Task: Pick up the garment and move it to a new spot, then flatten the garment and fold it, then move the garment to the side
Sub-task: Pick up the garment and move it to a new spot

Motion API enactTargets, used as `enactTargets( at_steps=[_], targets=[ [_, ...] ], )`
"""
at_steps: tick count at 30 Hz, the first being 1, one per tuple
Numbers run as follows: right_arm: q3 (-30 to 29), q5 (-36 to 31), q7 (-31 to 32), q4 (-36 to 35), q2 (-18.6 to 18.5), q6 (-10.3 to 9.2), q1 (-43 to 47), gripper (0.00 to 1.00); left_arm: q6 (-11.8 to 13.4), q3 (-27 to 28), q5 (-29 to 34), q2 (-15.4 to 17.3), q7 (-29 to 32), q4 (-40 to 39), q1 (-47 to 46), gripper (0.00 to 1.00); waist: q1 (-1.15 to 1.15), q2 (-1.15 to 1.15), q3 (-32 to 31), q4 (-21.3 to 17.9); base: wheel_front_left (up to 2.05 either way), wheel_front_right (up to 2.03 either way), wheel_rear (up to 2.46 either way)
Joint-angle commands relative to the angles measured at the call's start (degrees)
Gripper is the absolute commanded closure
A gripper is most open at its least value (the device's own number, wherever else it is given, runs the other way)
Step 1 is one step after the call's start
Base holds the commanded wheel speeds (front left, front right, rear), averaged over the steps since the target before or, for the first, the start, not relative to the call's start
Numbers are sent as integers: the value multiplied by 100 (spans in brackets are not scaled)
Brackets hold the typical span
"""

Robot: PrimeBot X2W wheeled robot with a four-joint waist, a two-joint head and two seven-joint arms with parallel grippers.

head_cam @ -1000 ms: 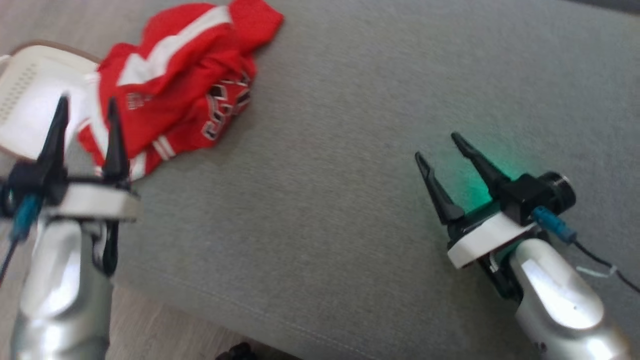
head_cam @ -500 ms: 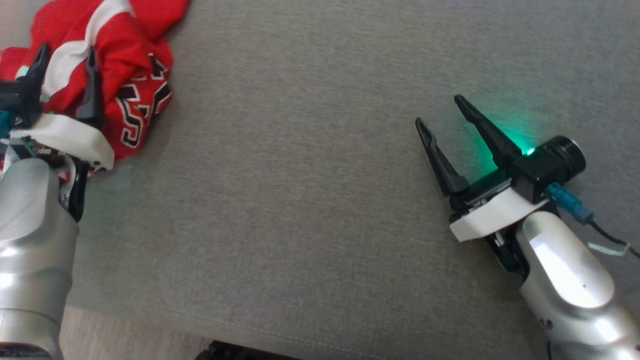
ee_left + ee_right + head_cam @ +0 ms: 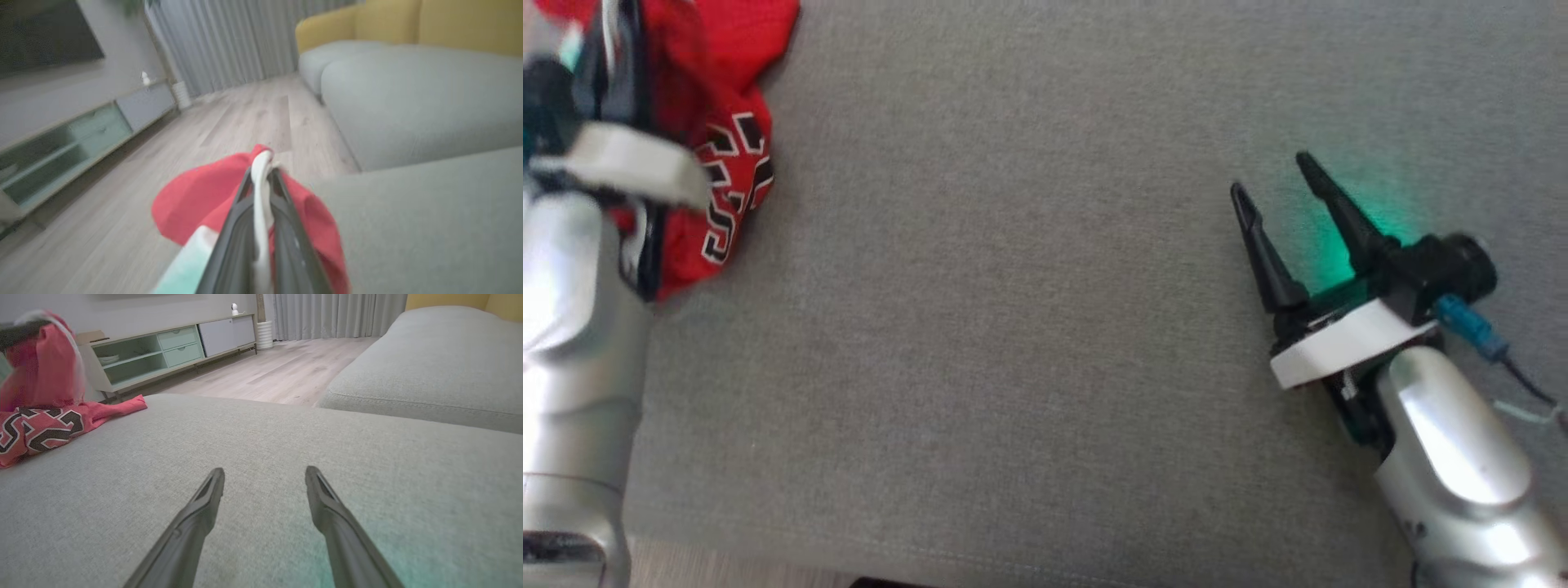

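My left tool point(image 3: 261, 173) is clenched on the white stripe of the crumpled red fabric garment point(image 3: 737, 139), which lies at the left end of the grey fabric sofa cushion point(image 3: 1013, 327); my right tool point(image 3: 1272, 175) hangs released, well apart

The red, white-striped, black-lettered garment point(image 3: 731, 98) lies crumpled, partly lifted, at a corner of the cushion point(image 3: 1045, 327).

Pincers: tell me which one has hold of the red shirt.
The left pincer, shut on the shirt's white trim; the right pincer stands open and empty over the sofa.
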Motion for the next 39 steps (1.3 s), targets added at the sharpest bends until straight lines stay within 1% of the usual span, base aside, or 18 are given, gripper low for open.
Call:
enactTargets(
  at_steps=[1,5,9,15,19,22,25,28,34,35,36,37,39],
  targets=[
    [60,54,-5,-120,115,-4,189,0,39,148,81,225,-57,-363,-220,100,0,0,-122,-127,0,0,0],
    [8,79,-5,-97,315,-4,292,0,-12,37,268,115,-58,-1279,-230,100,0,0,-293,-465,0,0,0],
    [-4,103,-5,-81,508,-4,346,0,-99,-269,402,-26,-59,-1836,-361,100,0,0,-424,-972,0,0,0],
    [-36,135,-5,-88,726,-4,425,0,-177,-844,333,-337,-59,-2154,-606,100,0,0,-484,-1816,0,0,0],
    [-53,150,-5,-89,829,-4,462,0,-193,-1207,232,-534,-59,-2118,-689,100,0,0,-497,-2317,0,0,0],
    [-60,155,-5,-87,886,-4,490,0,-198,-1463,117,-700,-60,-1992,-706,100,0,0,-498,-2620,0,0,0],
    [-61,161,-5,-86,929,-4,506,0,-201,-1678,-46,-854,-60,-1880,-635,100,0,0,-506,-2836,0,0,0],
    [-74,159,-5,-85,966,-4,534,0,-202,-1948,-292,-1012,-60,-1749,-365,100,0,0,-549,-2945,0,0,0],
    [-126,133,-5,-69,986,-4,538,0,-200,-1940,-406,-1115,-60,-1599,198,100,0,0,-641,-2868,0,0,0],
    [-123,128,-5,-66,987,-4,538,0,-192,-1891,-422,-1138,-60,-1589,337,97,0,0,-664,-2834,0,0,0],
    [-131,118,-5,-64,989,-4,542,0,-174,-1777,-487,-1181,-60,-1626,491,34,0,0,-689,-2791,0,0,0],
    [-134,113,-5,-60,991,-4,547,0,-153,-1666,-520,-1200,-60,-1651,648,0,0,0,-715,-2755,0,0,0],
    [-134,100,-5,-52,989,-4,559,0,-63,-1432,-513,-1202,-60,-1705,974,0,0,0,-781,-2669,0,0,0]
  ],
)
